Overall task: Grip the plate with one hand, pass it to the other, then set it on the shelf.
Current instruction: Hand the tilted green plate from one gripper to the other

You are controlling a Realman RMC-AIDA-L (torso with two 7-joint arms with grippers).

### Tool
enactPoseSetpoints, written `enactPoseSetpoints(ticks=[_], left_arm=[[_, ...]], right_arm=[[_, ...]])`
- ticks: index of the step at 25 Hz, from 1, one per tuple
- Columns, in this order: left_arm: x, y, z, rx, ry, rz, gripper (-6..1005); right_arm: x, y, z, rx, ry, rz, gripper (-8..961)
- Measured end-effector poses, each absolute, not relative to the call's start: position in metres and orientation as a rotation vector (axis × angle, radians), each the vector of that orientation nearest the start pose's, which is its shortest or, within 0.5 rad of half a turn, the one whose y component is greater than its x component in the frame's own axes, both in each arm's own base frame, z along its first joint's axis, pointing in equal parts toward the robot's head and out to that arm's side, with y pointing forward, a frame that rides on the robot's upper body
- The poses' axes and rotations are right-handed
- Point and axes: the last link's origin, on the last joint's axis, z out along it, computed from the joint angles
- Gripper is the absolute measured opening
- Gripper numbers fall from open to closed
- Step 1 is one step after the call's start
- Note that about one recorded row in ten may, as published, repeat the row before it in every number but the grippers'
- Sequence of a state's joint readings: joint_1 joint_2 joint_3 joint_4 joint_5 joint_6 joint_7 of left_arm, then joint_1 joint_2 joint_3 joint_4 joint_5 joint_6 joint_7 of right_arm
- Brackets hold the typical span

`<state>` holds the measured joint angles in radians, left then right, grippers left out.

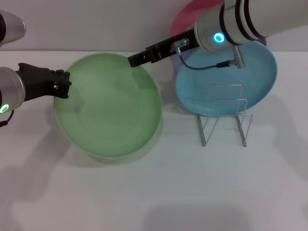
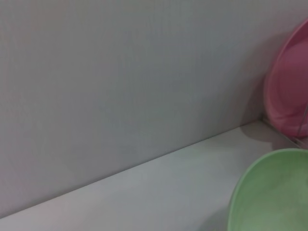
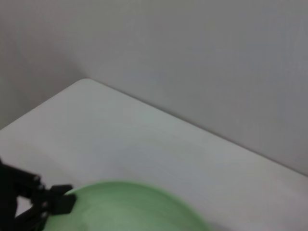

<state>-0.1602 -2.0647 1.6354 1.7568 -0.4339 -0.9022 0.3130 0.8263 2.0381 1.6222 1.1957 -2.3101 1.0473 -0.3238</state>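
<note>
Pale green, the plate [image 1: 109,106] hangs between both grippers: the left gripper [image 1: 61,83] pinches one rim, the right gripper [image 1: 135,59] is still open near the opposite rim, seemingly mid-handover, with the wire shelf [image 1: 225,115] well beyond the right fingers, awaiting it.

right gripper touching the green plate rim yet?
Not yet. In the head view the right gripper is still open near the far rim of the green plate; the left gripper is at its left rim.
</note>
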Motion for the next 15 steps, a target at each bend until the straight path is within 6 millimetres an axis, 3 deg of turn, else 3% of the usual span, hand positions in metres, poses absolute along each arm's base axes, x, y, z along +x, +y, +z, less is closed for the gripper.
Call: enactPoseSetpoints(ticks=[15], left_arm=[[-0.171, 0.337, 0.034, -2.141, -0.738, -0.112, 61]], right_arm=[[0.067, 0.42, -0.041, -2.55, 0.794, 0.143, 819]])
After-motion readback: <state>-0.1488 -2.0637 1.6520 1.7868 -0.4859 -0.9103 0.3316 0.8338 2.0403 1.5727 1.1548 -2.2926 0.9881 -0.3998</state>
